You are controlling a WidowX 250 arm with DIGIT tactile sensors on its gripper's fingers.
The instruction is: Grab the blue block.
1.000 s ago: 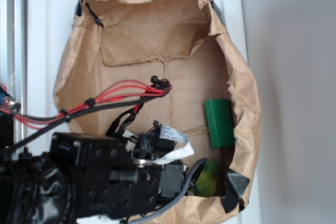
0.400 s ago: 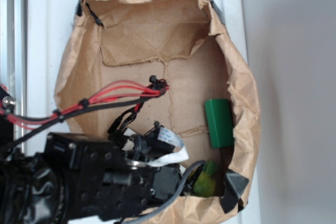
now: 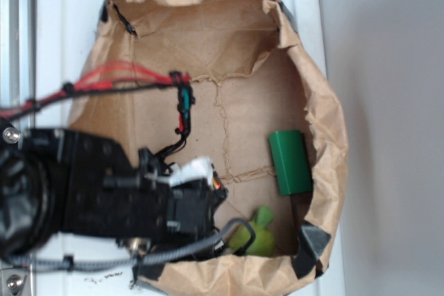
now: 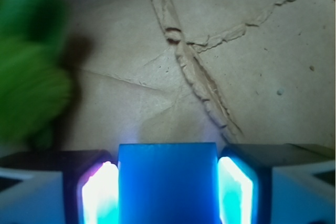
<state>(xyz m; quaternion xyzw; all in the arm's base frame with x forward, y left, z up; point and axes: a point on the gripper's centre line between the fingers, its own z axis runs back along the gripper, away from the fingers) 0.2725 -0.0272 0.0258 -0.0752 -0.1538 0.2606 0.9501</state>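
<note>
In the wrist view the blue block [image 4: 168, 182], a smooth bright blue slab, sits squarely between my two fingers. Both lit pads [image 4: 97, 192] press against its sides, so my gripper [image 4: 168, 153] is shut on it. The brown paper floor [image 4: 252, 66] lies beyond it. In the exterior view the black arm [image 3: 104, 192] fills the lower left of the paper-lined bin. The fingers and the blue block are hidden under the arm there.
A dark green block [image 3: 290, 162] lies by the bin's right wall. A yellow-green plush toy [image 3: 258, 235] sits near the front wall, blurred at the wrist view's left [image 4: 29, 77]. Crumpled paper walls [image 3: 326, 136] ring the floor. Red and black cables [image 3: 125, 77] arch over the bin's left.
The arm has drawn back to the left and its cable loop has swung up toward the bin's rear. The plush toy is more exposed than before.
</note>
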